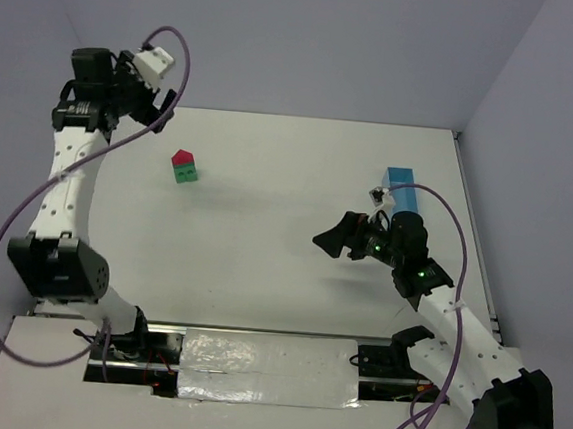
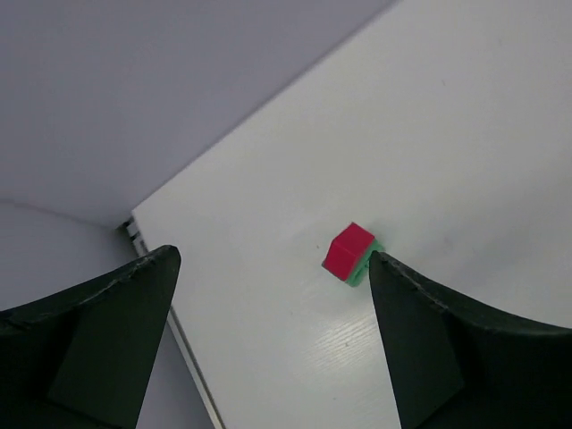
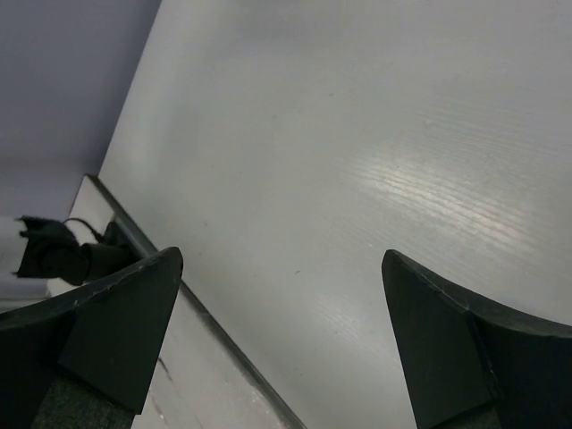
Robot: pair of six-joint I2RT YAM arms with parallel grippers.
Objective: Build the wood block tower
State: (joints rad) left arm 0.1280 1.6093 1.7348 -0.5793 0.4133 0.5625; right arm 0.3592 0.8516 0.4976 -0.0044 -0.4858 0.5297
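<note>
White table [image 1: 281, 274], walls behind and at both sides, open room across the middle. The wood block tower, red roof block [image 1: 182, 156] on green block [image 1: 187, 175], stands far left of centre, clear of every edge. My left pincer [image 2: 271, 259] and right pincer [image 3: 281, 259] gape apart, empty. A light-blue oblong tray [image 1: 400, 177] stands near the right edge, its contents unseen.

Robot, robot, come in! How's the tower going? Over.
Left gripper open, empty. Right gripper open, empty. Red roof block on green block, standing free. Blue tray far off, not in the way.

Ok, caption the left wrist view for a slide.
Open left gripper above the table, red roof block sitting on a green block.
</note>
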